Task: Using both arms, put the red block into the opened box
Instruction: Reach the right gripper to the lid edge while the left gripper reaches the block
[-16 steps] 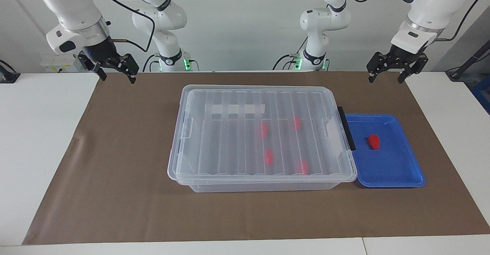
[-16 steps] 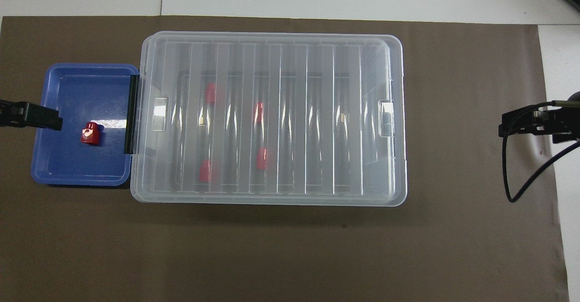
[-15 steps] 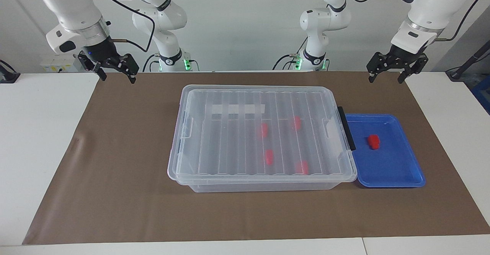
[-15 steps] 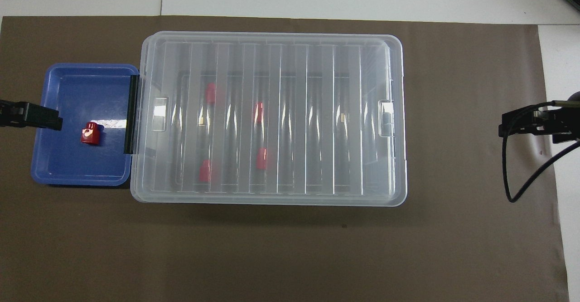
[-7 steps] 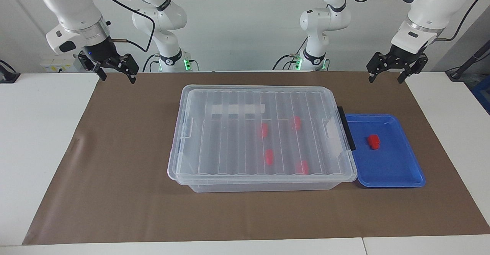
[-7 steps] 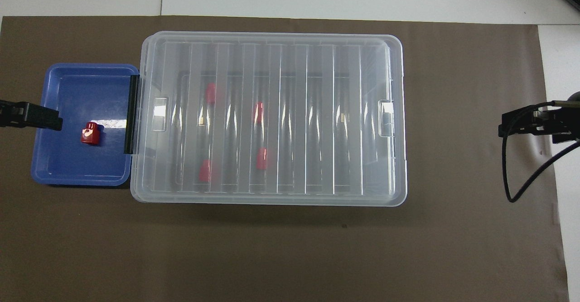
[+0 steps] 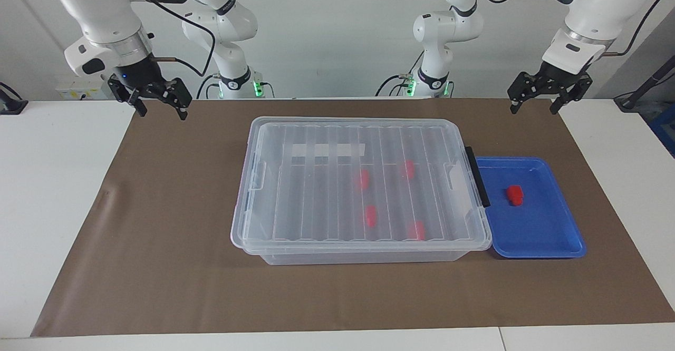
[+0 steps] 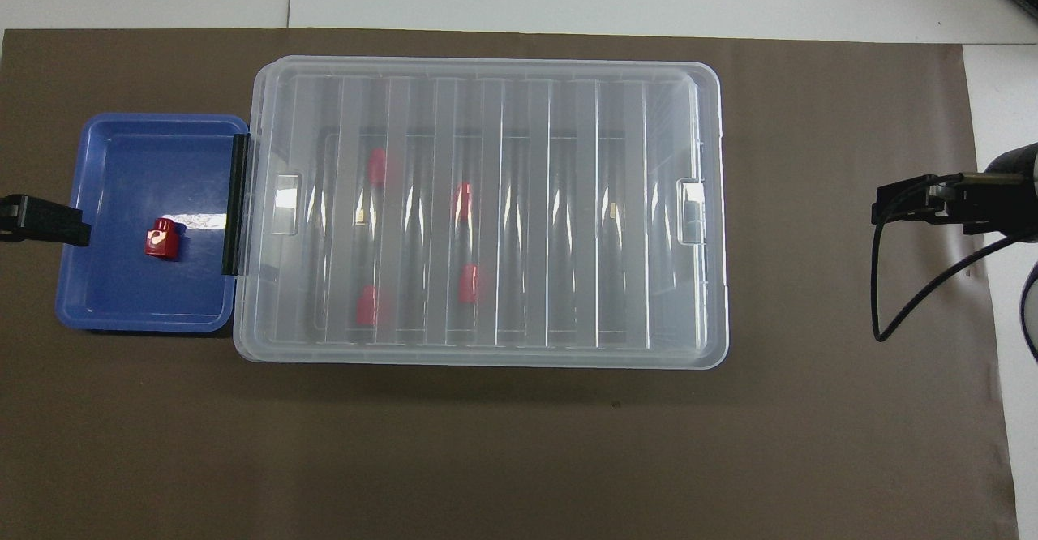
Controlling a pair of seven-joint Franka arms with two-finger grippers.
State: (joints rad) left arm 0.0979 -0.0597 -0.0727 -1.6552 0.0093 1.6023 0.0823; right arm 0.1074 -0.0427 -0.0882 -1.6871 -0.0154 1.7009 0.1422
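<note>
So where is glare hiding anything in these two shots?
Overhead view: bright streaks run along the box lid ribs, blurring the blocks inside, and a white highlight sits on the blue tray beside the red block. Facing view: the lid is only hazy, the red block clear.

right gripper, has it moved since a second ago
Yes. In the overhead view the right gripper has shifted toward the box, with less brown mat showing between them than a second ago. It is open and holds nothing.

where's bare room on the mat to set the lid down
Bare mat between the box and the right arm's end, and a strip along the edge farthest from the robots. Crowded where the blue tray meets the box.
</note>
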